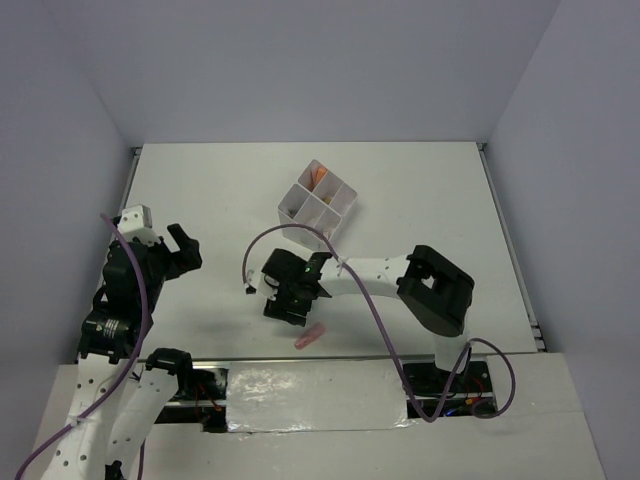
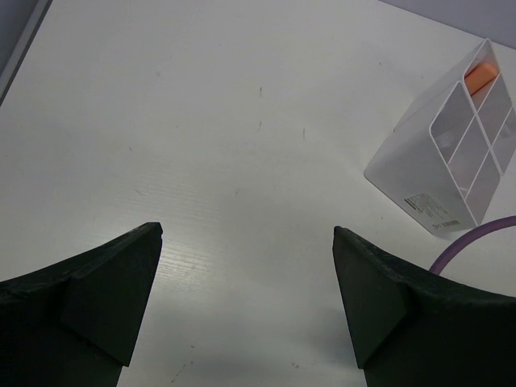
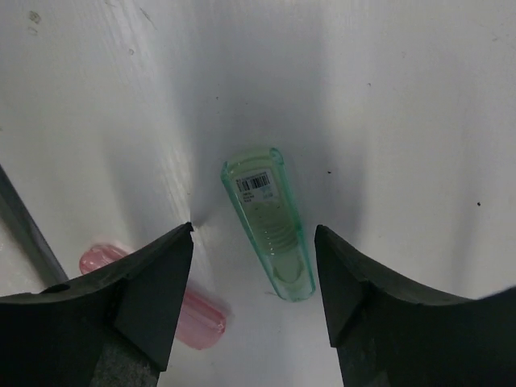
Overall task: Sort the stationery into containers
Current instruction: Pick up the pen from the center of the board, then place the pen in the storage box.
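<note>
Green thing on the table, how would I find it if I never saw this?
On the white table, find the right gripper, low over the surface. Between its fingers lies a see-through green marker with a barcode sticker; the pink marker lies outside them.

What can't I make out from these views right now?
- Green marker: top view, hidden under the right hand.
- Pink marker: right wrist view, middle covered by a finger.
- Box: left wrist view, cut off by the right edge; top view too small to tell the contents beyond something orange.
</note>
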Robot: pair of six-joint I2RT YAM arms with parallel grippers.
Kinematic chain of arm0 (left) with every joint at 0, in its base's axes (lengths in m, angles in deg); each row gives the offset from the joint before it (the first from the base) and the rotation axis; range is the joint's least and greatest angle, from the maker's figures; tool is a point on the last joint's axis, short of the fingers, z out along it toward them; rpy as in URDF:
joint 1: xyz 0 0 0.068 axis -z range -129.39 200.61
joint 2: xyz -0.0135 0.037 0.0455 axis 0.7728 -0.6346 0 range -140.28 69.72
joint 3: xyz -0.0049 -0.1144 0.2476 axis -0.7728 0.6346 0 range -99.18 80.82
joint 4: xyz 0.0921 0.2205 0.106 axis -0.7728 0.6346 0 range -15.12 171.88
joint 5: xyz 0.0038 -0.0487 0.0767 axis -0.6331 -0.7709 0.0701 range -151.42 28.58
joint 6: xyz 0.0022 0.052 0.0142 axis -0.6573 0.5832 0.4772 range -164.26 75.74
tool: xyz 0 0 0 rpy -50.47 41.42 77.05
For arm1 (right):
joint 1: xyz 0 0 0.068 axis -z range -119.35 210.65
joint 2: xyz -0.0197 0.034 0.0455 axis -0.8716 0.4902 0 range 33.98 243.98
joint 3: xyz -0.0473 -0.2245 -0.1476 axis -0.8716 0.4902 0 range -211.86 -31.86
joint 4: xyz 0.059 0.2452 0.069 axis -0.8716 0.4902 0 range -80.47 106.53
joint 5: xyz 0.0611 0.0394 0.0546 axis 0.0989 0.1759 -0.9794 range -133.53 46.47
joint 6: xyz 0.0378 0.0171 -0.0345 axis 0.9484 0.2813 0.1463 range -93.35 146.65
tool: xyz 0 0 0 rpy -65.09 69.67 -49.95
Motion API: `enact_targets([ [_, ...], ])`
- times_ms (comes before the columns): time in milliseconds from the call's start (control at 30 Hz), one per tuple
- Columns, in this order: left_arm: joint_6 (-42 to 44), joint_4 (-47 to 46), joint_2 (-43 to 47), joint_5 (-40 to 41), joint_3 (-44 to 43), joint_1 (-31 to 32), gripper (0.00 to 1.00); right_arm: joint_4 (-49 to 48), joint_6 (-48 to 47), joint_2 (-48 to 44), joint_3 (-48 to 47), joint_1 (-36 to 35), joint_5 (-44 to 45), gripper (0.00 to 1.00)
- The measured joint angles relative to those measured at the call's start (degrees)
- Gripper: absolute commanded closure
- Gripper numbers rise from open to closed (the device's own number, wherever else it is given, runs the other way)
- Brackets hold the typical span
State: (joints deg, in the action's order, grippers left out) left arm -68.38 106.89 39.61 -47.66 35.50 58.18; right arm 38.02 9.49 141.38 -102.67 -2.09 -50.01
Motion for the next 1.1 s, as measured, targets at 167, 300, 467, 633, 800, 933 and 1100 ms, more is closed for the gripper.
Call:
enact_targets([
  [167, 0.0, -0.1, 0.0, -0.2, 0.0, 0.0, 0.01, -0.2, -0.8, 1.5, -0.7, 0.0, 1.2, 0.69],
  [300, 0.0, -0.2, 0.0, -0.3, 0.0, 0.0, 0.01, -1.2, -1.1, 1.7, -0.7, -0.2, 3.3, 0.84],
  [467, 0.0, -0.2, 0.2, -0.6, 0.0, 0.0, 0.01, -3.4, -1.7, 1.6, -0.7, -0.6, 6.2, 1.0],
  [633, 0.0, -0.3, 0.7, -0.6, 0.0, 0.0, 0.01, -8.2, -2.0, -1.3, 1.6, -0.8, 6.6, 1.0],
  [800, 0.0, -0.3, 0.7, -0.6, 0.0, 0.0, 0.01, -16.0, -0.7, -13.3, 8.2, -0.2, 8.2, 1.0],
  [933, 0.0, -0.3, 0.7, -0.6, 0.0, 0.0, 0.01, -26.4, 4.6, -25.6, 13.6, 4.9, 11.4, 1.0],
  [1100, 0.0, -0.3, 0.7, -0.6, 0.0, 0.0, 0.01, -37.7, 16.4, -30.1, 14.6, 19.1, 20.6, 1.0],
])
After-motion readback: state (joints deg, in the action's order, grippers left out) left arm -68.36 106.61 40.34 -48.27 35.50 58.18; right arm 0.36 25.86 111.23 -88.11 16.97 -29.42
